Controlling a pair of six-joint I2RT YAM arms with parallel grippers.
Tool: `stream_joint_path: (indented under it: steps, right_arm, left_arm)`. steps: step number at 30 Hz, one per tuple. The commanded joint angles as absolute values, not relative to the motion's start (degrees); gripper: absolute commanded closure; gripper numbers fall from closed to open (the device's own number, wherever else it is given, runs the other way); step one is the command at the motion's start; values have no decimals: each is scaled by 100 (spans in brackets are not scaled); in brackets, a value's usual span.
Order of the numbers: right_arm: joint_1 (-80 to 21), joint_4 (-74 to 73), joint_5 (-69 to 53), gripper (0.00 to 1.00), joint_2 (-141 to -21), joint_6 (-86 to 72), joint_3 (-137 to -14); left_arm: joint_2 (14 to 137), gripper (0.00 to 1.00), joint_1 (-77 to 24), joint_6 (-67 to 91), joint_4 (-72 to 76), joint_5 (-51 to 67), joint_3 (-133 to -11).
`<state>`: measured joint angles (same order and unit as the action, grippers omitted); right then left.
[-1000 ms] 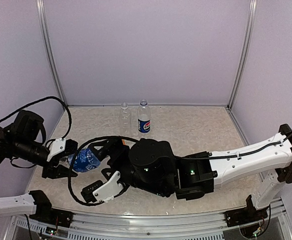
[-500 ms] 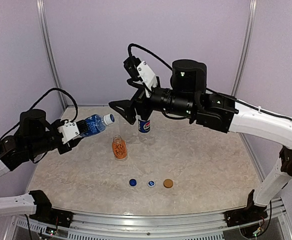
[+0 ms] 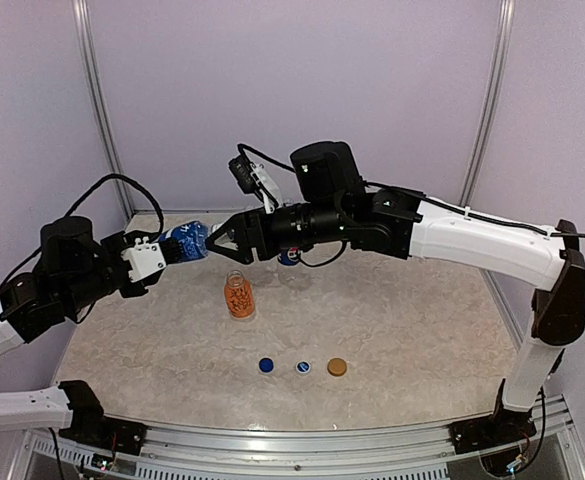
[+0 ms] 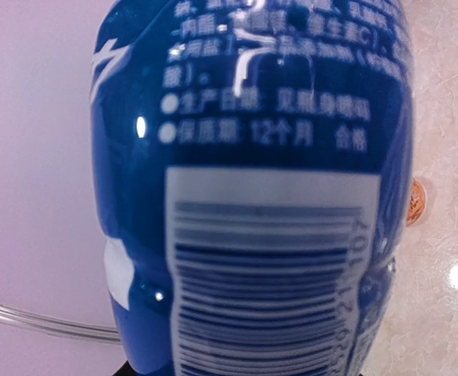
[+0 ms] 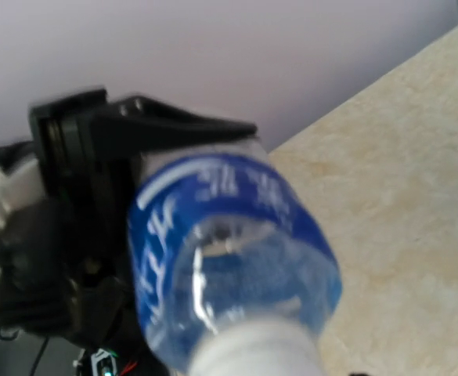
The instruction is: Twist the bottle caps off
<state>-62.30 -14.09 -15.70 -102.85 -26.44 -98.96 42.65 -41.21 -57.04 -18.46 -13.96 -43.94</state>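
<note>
1. The left pincer point(image 3: 172, 250) is clenched on the blue-label bottle point(image 3: 186, 241). It holds the bottle off the surface point(image 3: 412, 320), lying nearly level, with the neck pointing away from this pincer toward the other one.
2. In the left wrist view the bottle's label point(image 4: 252, 157), with its print and barcode, fills almost everything and hides this pincer's own fingers. A small orange round shape shows past the label's right side, too cut off to name.
3. The right pincer point(image 3: 219, 240) meets the neck end of that bottle. Its fingers straddle the neck, but from above I cannot tell whether they grip or stand released.
4. In the right wrist view the bottle point(image 5: 229, 258) is blurred and its white cap point(image 5: 252, 352) is cut off by the bottom edge.
5. Just beneath the right pincer, the orange bottle point(image 3: 238, 295) stands upright on the surface.
6. Behind the right pincer's wrist, only a scrap of the Pepsi bottle point(image 3: 289, 257) shows.
7. Well nearer the arm bases than both pincers, three loose caps lie in a row: blue cap point(image 3: 266, 365), white cap point(image 3: 303, 367), orange-brown cap point(image 3: 337, 367).
</note>
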Motion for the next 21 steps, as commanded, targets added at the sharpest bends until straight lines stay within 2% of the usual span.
stream_joint_path:
  steps: [1, 4, 11, 14, 16, 19, 21]
  right_arm:
    - [-5997, -1195, -2142, 42, -10284, -3128, -9995]
    - [-5947, -1200, -2214, 47, -10368, -3251, -9986]
    - [-5941, -1293, -2413, 81, -10491, -3266, -10120]
    - [-5942, -1338, -2591, 90, -10501, -3260, -10151]
    - [-5954, -1415, -2631, 100, -10495, -3206, -10160]
    - [-6043, -1635, -2484, 100, -10441, -2670, -10199]
    - [-6304, -2004, -2154, 100, -10412, -1777, -10357]
  left_arm:
    - [4236, 68, -4191, -5863, -1732, -1407, -4318]
    - [4228, 68, -4200, -5866, -1764, -1389, -4316]
    - [4236, 69, -4210, -5880, -1756, -1347, -4315]
    - [4236, 69, -4206, -5821, -1756, -1358, -4333]
    - [4253, 69, -4210, -5745, -1804, -1347, -4381]
    - [4238, 70, -4210, -5386, -2194, -1088, -4573]
    - [4212, 71, -4206, -5069, -2872, -581, -4838]
